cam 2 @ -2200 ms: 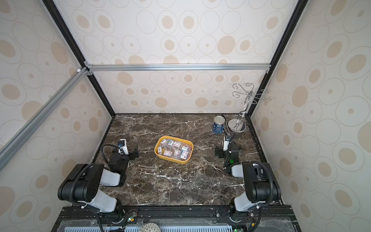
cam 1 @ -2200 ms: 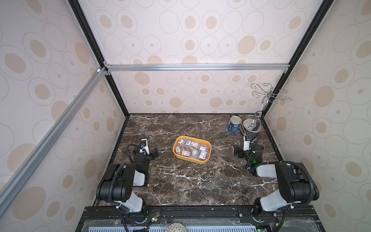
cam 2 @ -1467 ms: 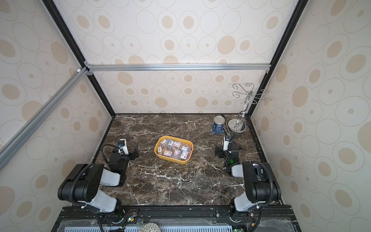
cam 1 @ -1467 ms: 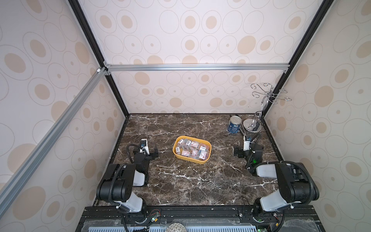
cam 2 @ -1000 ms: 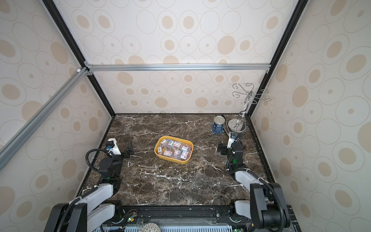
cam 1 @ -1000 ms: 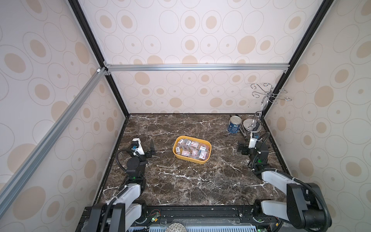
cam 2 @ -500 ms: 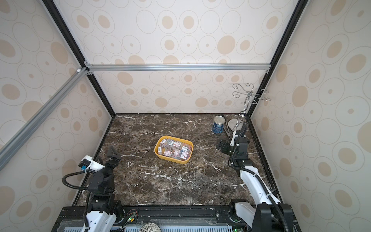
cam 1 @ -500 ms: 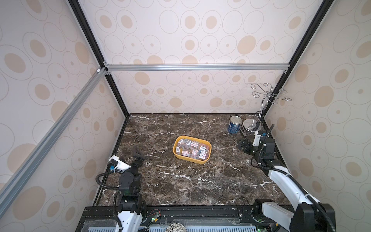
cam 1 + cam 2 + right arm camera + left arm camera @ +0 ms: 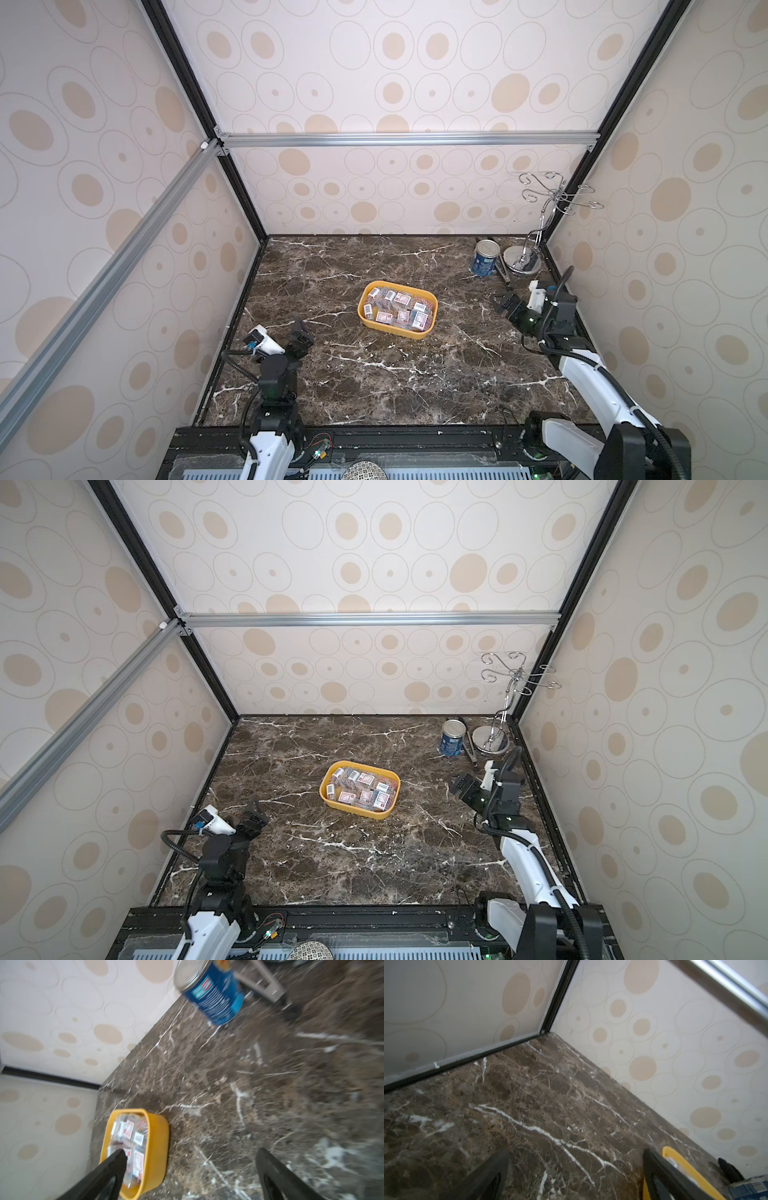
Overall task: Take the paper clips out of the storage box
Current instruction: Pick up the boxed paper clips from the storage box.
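Just lifted off rest with left claw [image 9: 300, 333] and right claw [image 9: 504, 305] spread wide, empty, well apart from clips [image 9: 397, 309] all lying in box [image 9: 395, 332] at middle of table [image 9: 374, 390], so only starting the reach.

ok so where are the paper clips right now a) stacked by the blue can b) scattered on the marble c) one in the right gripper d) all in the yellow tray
d, all the paper clips lie inside the yellow storage box, none outside it.
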`<state>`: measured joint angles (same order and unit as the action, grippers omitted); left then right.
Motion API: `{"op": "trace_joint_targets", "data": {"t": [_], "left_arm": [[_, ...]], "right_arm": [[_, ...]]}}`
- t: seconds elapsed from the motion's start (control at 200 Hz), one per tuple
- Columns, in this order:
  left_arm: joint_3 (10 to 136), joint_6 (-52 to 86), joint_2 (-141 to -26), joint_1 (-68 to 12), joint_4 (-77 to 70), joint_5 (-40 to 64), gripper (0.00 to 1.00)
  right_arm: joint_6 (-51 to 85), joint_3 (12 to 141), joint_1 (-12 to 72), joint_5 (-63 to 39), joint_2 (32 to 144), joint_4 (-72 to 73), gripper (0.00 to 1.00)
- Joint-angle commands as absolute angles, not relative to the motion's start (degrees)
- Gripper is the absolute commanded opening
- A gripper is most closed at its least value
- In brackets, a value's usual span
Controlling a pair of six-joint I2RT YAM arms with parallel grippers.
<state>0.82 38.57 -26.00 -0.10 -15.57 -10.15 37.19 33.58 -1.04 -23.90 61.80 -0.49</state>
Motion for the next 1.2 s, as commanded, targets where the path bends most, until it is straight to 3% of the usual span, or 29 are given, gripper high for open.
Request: {"op": "trace_joint_targets", "data": {"t": [0.0, 0.125, 0.3, 0.58, 1.196], "left_arm": [[4.46, 38.71, -35.24, -0.01, -20.53, -11.22, 0.95], [6.15, 39.01, -40.92, -0.09, -22.05, -11.89, 0.89], [4.56, 39.59, -37.49, -0.09, -21.19, -12.59, 0.93], [2.52, 40.45, -31.72, -0.24, -19.81, -13.95, 0.96], [2.37, 40.78, -31.84, -0.18, -19.81, -14.37, 0.96]], "right_arm": [[35.20, 41.32, 12.04, -20.82, 63.74, -4.80, 0.93], [34.04, 49.50, 30.63, -3.99, 69.16, -12.72, 0.87], [33.00, 58.43, 42.21, 6.70, 80.90, -16.95, 0.84], [23.21, 75.24, 42.85, 11.19, 101.06, -31.28, 0.77], [28.10, 78.19, 40.37, 8.59, 108.19, -31.73, 0.80]]}}
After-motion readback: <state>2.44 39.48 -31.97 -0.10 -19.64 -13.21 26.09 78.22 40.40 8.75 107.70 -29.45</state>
